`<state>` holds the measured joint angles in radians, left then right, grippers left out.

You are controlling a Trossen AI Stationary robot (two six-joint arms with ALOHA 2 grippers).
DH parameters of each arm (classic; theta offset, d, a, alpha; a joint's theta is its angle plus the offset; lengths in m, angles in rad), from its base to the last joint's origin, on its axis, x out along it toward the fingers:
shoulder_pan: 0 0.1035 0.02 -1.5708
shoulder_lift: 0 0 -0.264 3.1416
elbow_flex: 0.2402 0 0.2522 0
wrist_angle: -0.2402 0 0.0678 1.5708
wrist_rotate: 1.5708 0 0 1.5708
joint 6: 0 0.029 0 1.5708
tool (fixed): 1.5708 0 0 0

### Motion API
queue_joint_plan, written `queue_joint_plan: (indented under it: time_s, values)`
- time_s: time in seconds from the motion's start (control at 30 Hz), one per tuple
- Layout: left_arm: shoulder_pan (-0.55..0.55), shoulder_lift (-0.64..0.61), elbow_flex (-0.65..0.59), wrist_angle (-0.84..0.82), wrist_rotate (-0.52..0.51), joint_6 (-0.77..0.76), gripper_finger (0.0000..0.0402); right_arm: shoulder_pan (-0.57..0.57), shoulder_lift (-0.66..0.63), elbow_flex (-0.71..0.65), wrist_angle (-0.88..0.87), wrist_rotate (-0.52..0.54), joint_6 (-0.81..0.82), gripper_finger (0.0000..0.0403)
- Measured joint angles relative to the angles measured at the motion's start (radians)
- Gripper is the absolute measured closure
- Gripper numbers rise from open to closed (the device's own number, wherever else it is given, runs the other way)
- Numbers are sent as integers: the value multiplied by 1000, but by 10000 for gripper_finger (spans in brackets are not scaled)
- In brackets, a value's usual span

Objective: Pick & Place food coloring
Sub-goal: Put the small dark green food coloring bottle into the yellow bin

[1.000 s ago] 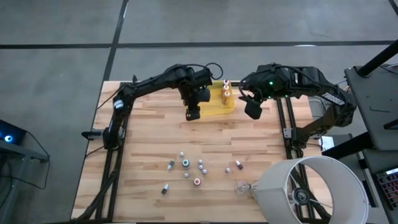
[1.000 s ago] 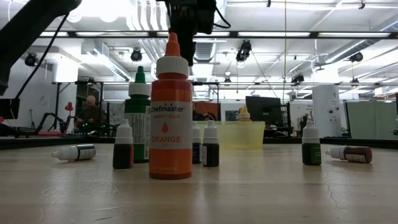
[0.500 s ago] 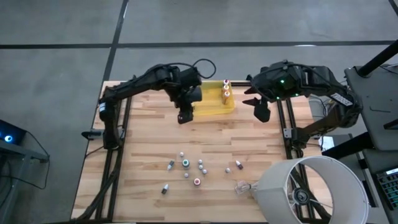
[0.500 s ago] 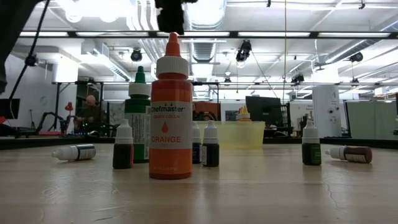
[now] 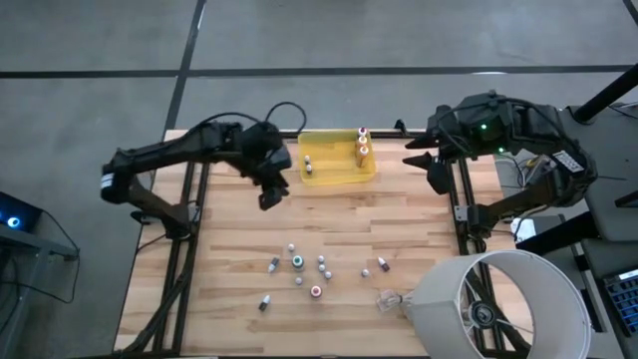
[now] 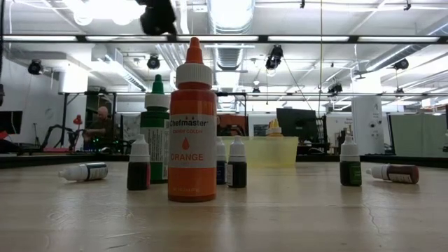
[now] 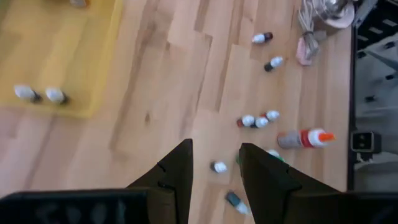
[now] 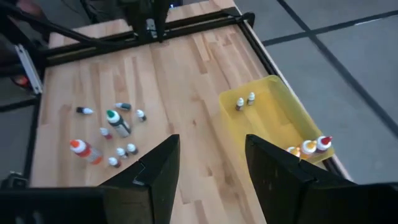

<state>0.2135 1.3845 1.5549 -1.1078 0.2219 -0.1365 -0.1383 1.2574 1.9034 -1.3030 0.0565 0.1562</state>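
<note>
The yellow tray (image 5: 339, 172) stands at the table's far middle. In its left part lie two small white-capped food coloring bottles (image 5: 307, 168). More bottles with orange and red caps (image 5: 363, 146) stand in its far right corner. Several loose bottles (image 5: 299, 269) stand or lie on the wood toward the near edge, among them a tall orange one (image 6: 192, 126) and a green-capped one (image 6: 155, 133). My left gripper (image 5: 267, 198) hangs open left of the tray, with nothing between its fingers (image 7: 180, 171). My right gripper (image 5: 436, 181) hangs open right of the tray, near the table's right edge.
A crumpled clear plastic scrap (image 5: 389, 299) lies at the near right, next to a large white lamp shade (image 5: 498, 304) over the table's near right corner. Black frame rails run along the table's left (image 5: 184, 249) and right (image 5: 461, 209) edges. Bare wood lies between tray and loose bottles.
My left gripper has drawn back from above the tray's left part toward the table's left edge, rising a little, and the two white-capped bottles there now show. My right gripper has pulled back toward the table's right edge. Both gaps look unchanged.
</note>
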Motion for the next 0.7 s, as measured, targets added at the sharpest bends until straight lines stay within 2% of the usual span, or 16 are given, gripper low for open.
queue_joint_plan:
  time_s: [0.17, 0.27, 0.7]
  values:
    - [-42, -85, -123, -1, 36, -67, 298, 0, -8, 0, 0, -4, 21, 229]
    - [-84, -105, -169, -3, 48, -101, 298, 1, -7, 0, 0, 36, 20, 229]
    - [-322, -107, -250, -29, 51, -349, 298, 0, 13, 0, -1, 77, 28, 229]
